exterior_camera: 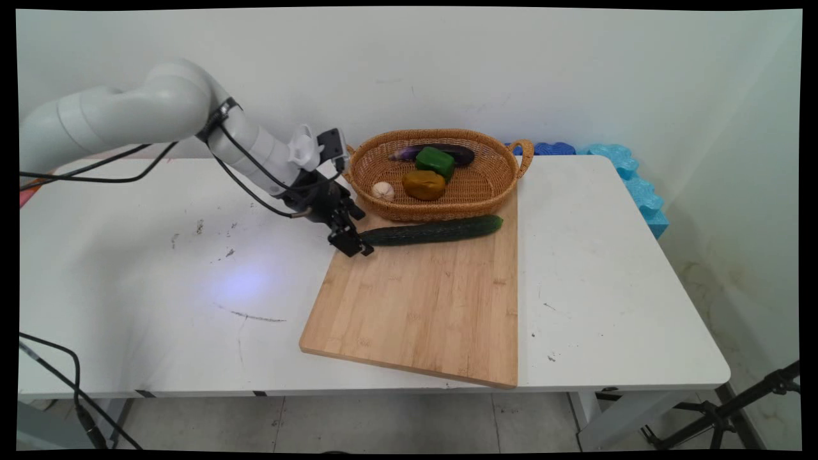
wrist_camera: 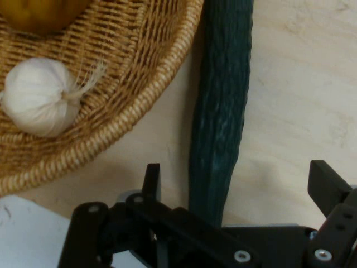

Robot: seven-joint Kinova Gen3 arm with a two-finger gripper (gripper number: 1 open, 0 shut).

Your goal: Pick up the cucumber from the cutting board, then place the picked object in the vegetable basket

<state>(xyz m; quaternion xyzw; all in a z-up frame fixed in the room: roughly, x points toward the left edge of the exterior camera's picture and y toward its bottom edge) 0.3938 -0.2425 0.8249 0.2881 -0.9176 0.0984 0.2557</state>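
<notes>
A long dark green cucumber (exterior_camera: 431, 230) lies across the far end of the wooden cutting board (exterior_camera: 422, 306), just in front of the wicker basket (exterior_camera: 492, 191). My gripper (exterior_camera: 355, 245) is low at the cucumber's left end, open, with its fingers on either side of that end. In the hand view the cucumber (wrist_camera: 223, 111) runs up between the two fingertips (wrist_camera: 151, 177), with a gap on each side. The gripper (wrist_camera: 237, 181) holds nothing. The basket (wrist_camera: 134, 111) lies just left of the cucumber there, with a white garlic bulb (wrist_camera: 39, 95) inside.
The basket also holds a garlic bulb (exterior_camera: 383, 190), a yellow-brown pepper (exterior_camera: 423, 184), a green pepper (exterior_camera: 436, 161) and a dark eggplant (exterior_camera: 441, 151). Blue foam pieces (exterior_camera: 629, 179) lie past the table's far right corner. A stand's legs (exterior_camera: 728, 415) are on the floor at the right.
</notes>
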